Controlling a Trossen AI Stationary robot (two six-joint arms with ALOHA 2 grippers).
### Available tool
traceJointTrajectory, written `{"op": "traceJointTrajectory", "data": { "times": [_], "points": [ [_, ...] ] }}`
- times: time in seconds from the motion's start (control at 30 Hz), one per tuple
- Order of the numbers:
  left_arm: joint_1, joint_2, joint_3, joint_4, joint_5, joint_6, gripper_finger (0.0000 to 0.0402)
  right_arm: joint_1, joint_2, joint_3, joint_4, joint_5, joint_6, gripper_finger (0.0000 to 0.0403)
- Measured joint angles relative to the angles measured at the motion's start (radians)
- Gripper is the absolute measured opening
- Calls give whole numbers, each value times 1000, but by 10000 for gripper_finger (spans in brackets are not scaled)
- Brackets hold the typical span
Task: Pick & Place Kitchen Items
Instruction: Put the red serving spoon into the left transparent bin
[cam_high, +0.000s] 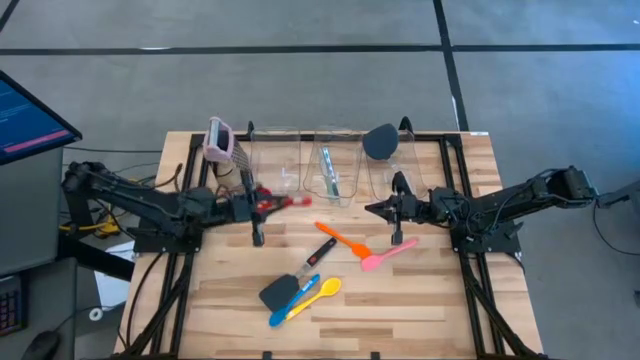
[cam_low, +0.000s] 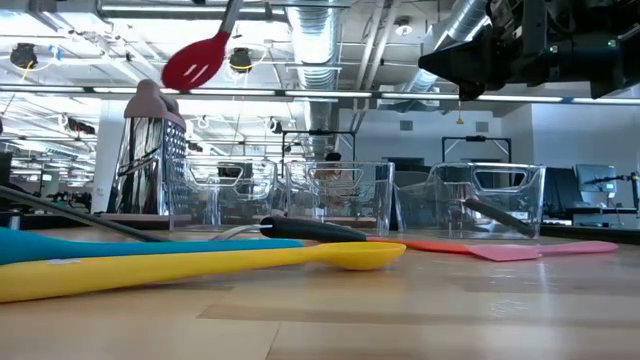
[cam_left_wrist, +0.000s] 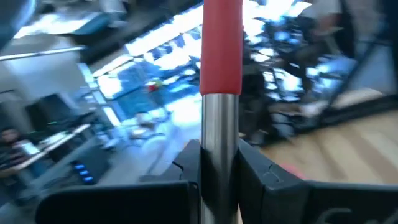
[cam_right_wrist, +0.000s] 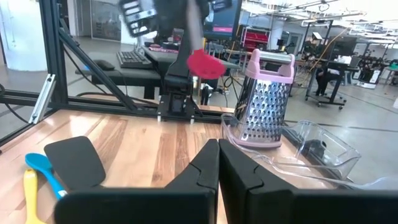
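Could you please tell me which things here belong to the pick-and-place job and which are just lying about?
Job:
red slotted spoon, held by left gripper
orange spatula
pink spatula
black spatula
yellow spoon
blue spoon

Lying about:
grater
monitor

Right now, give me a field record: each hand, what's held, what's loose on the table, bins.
left hand: shut on red slotted spoon, lifted above the table near the left bin
right hand: shut, empty, by the right bin
loose on table: orange spatula, pink spatula, black spatula, blue spoon, yellow spoon
middle bin: holds a clear-teal utensil
grater: upright, beside left bin
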Motion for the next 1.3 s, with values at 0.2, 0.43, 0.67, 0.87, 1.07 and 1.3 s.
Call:
{"op": "traceJointTrajectory", "data": {
  "times": [0.2, 0.43, 0.67, 0.87, 1.07, 1.3],
  "points": [
    [118, 13, 0, 13, -6, -9, 31, 0, 0, 0, 4, 0, 0, 0],
    [220, 58, 0, 15, -4, -10, 31, 0, 0, 0, 36, 0, 0, 0],
    [406, 97, 1, 99, -5, -186, 31, 0, 0, 0, 36, 0, 0, 0],
    [542, 183, 1, 184, 67, -330, 31, 0, 0, 0, 36, 0, 0, 0],
    [629, 307, 1, 206, 115, -383, 31, 0, 0, 0, 36, 0, -6, 0],
    [723, 407, 1, 212, 63, -499, 31, 0, 0, 0, 36, 0, -8, 0]
  ]
}}
